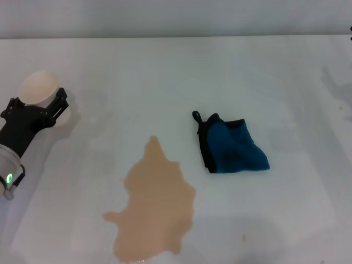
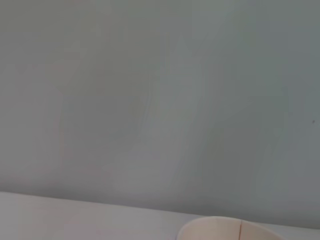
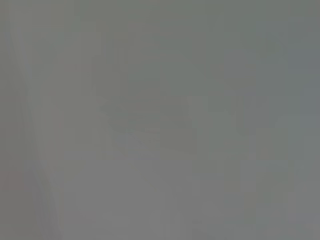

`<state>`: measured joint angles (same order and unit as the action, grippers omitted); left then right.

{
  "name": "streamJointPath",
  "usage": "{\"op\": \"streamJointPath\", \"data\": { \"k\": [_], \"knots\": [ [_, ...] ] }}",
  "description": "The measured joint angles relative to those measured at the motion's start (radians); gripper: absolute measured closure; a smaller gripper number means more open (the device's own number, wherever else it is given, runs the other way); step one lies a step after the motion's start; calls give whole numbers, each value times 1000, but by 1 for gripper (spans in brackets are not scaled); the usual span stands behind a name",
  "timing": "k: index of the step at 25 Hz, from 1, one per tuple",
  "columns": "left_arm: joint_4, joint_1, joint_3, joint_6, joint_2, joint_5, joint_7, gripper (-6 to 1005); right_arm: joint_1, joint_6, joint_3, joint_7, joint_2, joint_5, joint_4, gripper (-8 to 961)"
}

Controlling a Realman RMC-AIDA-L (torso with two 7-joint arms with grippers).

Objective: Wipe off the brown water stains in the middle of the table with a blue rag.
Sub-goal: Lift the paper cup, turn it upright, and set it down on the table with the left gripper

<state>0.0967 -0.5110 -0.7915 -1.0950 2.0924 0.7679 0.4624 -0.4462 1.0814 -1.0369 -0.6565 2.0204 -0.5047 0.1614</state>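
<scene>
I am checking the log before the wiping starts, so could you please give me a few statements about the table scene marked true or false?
1. The blue rag lies on top of the brown water stains. False: it lies apart, on the robot's right of the puddle.
2. The left claw is at a paper cup. True.
3. The rag is crumpled, not spread flat. True.
4. The right claw is holding the rag. False: no claw touches the rag.
5. The puddle is smaller than the rag. False: it is larger.
</scene>
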Motion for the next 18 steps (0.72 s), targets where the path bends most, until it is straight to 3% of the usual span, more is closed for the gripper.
{"op": "streamJointPath", "data": {
  "k": [18],
  "knots": [
    [-1,27,-2,-26,0,6,2,108,-3,3,0,-2,3,0,-1,84]
  ]
}}
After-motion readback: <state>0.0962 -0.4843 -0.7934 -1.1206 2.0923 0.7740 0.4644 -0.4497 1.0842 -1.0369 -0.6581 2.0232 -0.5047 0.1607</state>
